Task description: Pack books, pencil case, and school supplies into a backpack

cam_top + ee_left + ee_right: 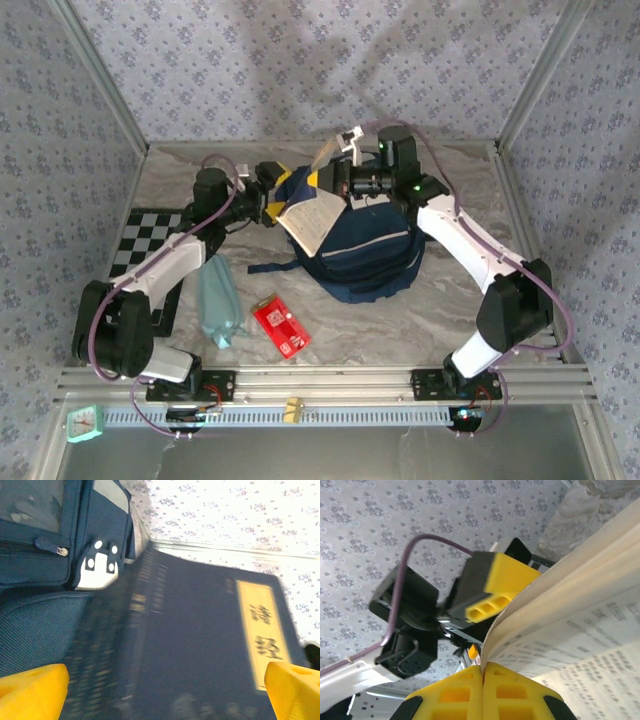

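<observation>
Your left gripper (162, 692) stands wide open, close over a navy cover of the books (308, 215). Your right gripper (483, 677) is closed on a page edge of these books, which hang above the backpack (370, 260). The pencil case (217, 300) and the red packet (281, 327) lie on the counter (400, 320), left of the backpack.

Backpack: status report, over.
Left gripper open, facing navy book. Right gripper shut on book pages above backpack. Pencil case, red packet on table.
</observation>
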Controlling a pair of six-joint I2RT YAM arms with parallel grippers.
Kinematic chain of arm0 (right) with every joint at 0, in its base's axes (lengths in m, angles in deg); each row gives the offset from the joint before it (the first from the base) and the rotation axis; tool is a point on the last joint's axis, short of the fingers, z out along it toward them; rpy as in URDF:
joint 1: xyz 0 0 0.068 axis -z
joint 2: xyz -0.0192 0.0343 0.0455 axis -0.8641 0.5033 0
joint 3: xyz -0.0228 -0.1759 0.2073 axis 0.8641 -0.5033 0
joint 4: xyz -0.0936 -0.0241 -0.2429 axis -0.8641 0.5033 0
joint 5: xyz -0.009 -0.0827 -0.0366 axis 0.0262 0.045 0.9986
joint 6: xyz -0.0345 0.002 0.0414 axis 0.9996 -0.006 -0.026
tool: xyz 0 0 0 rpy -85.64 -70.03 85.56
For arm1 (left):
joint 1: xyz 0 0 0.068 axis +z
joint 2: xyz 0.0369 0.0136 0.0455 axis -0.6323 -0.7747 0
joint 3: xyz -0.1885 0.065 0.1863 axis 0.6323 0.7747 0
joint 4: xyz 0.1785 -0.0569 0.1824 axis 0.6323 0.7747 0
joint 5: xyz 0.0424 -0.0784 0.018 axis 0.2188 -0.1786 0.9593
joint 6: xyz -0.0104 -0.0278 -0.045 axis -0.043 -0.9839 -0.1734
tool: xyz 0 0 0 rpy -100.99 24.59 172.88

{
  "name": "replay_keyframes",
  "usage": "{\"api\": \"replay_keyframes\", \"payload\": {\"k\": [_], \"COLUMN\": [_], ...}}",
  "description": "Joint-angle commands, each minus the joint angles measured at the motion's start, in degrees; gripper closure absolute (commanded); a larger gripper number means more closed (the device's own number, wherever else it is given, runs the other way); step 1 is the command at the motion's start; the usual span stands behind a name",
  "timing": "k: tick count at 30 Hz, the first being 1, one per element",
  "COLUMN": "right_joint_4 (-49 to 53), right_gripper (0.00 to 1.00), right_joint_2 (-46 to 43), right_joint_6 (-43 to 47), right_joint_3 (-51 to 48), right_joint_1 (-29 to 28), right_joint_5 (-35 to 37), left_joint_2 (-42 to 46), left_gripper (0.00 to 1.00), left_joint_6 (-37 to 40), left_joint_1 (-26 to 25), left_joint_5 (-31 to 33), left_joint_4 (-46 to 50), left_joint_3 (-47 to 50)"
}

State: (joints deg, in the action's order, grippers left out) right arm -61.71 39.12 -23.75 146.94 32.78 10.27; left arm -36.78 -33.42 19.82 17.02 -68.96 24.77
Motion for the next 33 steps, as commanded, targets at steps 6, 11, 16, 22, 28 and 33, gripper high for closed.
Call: {"api": "replay_keyframes", "payload": {"k": [6, 11, 16, 22, 28, 33], "right_joint_4": [-7.2, -6.0, -6.1, -1.8, 4.9, 9.2], "right_gripper": [1.00, 1.00, 1.00, 1.00, 0.74, 0.58], "right_joint_2": [-0.9, 1.3, 1.7, -0.2, -2.6, -1.7], "right_joint_6": [0.9, 2.0, 1.4, 1.6, 2.4, 2.0], "right_joint_3": [-10.4, -16.9, -21.2, -25.6, -25.9, -24.5], "right_joint_1": [3.5, 3.7, 3.5, 2.7, 1.3, 1.7], "right_joint_5": [-4.2, -4.9, -3.2, 1.5, 8.2, 13.3], "left_joint_2": [-4.3, -6.1, -7.2, -7.9, -8.5, -7.9], "left_gripper": [0.01, 0.16, 0.35, 0.54, 0.69, 0.74], "left_joint_6": [-2.4, -0.1, 2.0, 4.0, 9.0, 13.7], "left_joint_1": [-2.3, -3.5, -3.3, -3.5, -4.4, -5.2], "left_joint_5": [0.3, 1.0, 1.9, 2.9, 4.7, 4.7], "left_joint_4": [-4.6, -3.2, -1.5, -1.1, 5.2, 9.3], "left_joint_3": [1.5, 3.3, 5.2, 6.2, 5.0, 3.8]}}
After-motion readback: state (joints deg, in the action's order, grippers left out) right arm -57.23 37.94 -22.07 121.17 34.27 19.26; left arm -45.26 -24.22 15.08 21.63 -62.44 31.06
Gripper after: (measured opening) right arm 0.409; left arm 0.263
